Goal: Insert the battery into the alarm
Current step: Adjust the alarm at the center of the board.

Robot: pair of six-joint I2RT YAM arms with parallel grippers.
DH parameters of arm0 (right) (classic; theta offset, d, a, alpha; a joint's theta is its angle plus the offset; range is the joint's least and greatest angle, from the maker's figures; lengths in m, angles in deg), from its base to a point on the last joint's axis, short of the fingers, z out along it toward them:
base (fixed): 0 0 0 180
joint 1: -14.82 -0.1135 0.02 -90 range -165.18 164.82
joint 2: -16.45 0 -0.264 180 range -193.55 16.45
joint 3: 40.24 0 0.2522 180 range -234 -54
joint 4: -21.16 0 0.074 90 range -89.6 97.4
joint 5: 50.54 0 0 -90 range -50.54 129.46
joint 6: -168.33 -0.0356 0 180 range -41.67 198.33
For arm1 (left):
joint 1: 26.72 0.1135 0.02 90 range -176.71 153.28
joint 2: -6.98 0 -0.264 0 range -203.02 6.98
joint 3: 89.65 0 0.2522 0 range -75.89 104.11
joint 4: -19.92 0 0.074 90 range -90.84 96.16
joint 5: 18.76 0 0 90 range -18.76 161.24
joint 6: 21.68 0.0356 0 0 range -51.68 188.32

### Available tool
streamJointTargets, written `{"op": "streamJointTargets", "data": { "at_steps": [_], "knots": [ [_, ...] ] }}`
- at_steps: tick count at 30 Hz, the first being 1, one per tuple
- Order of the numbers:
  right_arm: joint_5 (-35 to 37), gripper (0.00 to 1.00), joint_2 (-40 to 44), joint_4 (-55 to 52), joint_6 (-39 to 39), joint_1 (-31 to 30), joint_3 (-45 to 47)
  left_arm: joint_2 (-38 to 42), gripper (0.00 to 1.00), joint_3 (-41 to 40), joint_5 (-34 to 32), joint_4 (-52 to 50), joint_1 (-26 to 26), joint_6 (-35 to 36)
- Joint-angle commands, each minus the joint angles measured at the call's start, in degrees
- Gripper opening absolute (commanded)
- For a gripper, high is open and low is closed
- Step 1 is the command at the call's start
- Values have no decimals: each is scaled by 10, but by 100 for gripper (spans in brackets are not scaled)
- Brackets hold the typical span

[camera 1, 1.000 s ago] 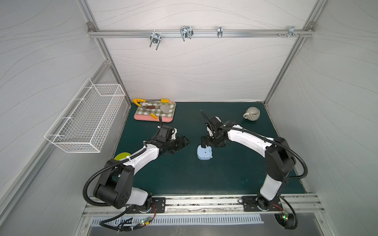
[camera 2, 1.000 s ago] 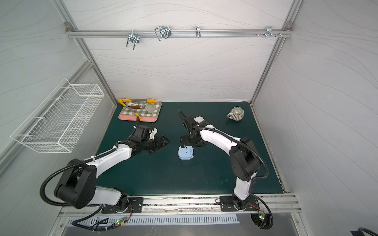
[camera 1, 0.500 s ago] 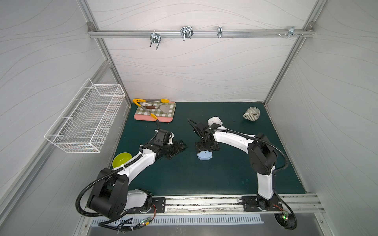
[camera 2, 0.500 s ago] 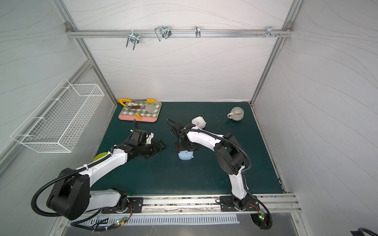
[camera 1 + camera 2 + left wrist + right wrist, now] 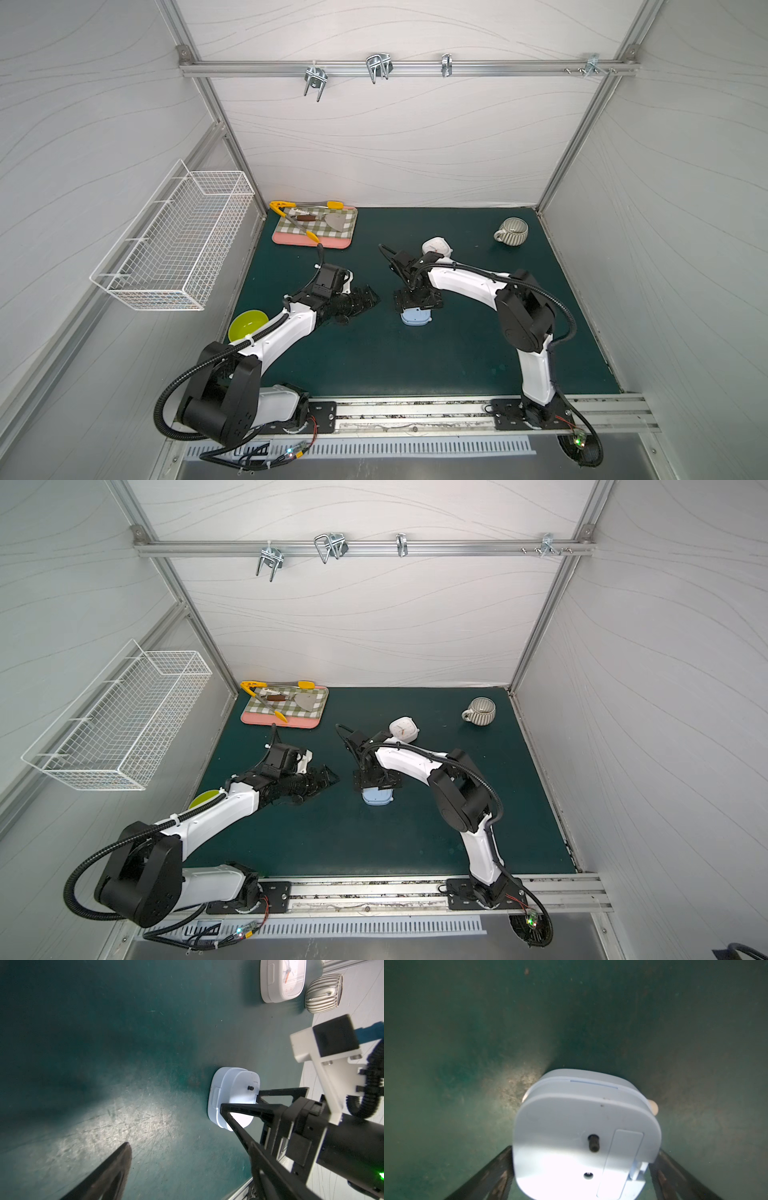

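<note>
The alarm [image 5: 416, 319] [image 5: 377, 799] is a pale blue clock lying face down mid-mat. Its back, with a black knob and a battery cover [image 5: 620, 1163], faces up. My right gripper [image 5: 417, 300] [image 5: 377, 780] [image 5: 584, 1149] hangs over it, open, one finger [image 5: 492, 1174] on each side of the body. The left wrist view also shows the alarm [image 5: 232, 1097] with those fingers round it. My left gripper [image 5: 370, 297] [image 5: 330, 776] [image 5: 190, 1144] is open and empty above the bare mat, just left of the alarm. No battery is in view.
A white alarm clock [image 5: 436, 246] [image 5: 404, 729] stands behind the right wrist, a striped mug [image 5: 511, 230] at back right. A pink-rimmed tray [image 5: 291, 242] of utensils sits at back left, a green bowl [image 5: 248, 324] by the left arm, and a wire basket [image 5: 174, 245] on the left wall.
My right gripper has come forward from behind the alarm and now straddles it, uncovering the white clock behind. The left gripper has drawn slightly toward the front.
</note>
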Motion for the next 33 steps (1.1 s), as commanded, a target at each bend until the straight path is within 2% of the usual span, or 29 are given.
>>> {"op": "streamJointTargets", "data": {
  "at_steps": [1,3,8,15,18,22,25,29,31,33],
  "knots": [
    [-6,95,-15,-32,-17,-3,-15,5,90,-1,-4,11,1,5],
    [-6,95,-17,-34,-18,-3,-16,5,90,-2,-5,12,1,5],
    [-14,86,-17,-34,-19,-2,-17,4,90,-2,-4,12,1,5],
    [-17,85,17,-31,-13,-1,-11,-6,90,-4,-1,29,1,-3],
    [-22,85,52,-5,-5,4,12,-11,91,-14,23,79,1,-15],
    [-81,84,111,62,-5,37,65,8,92,-59,45,222,-5,-64],
    [-135,84,151,118,-15,66,103,34,92,-74,-12,262,-40,-51],
    [-178,84,191,167,-39,101,141,64,93,-83,-143,314,-133,-4],
    [-183,84,214,191,-52,113,163,56,93,-77,-181,332,-161,-12],
    [-178,84,240,218,-70,122,189,37,93,-67,-191,352,-178,-39]
  ]
}}
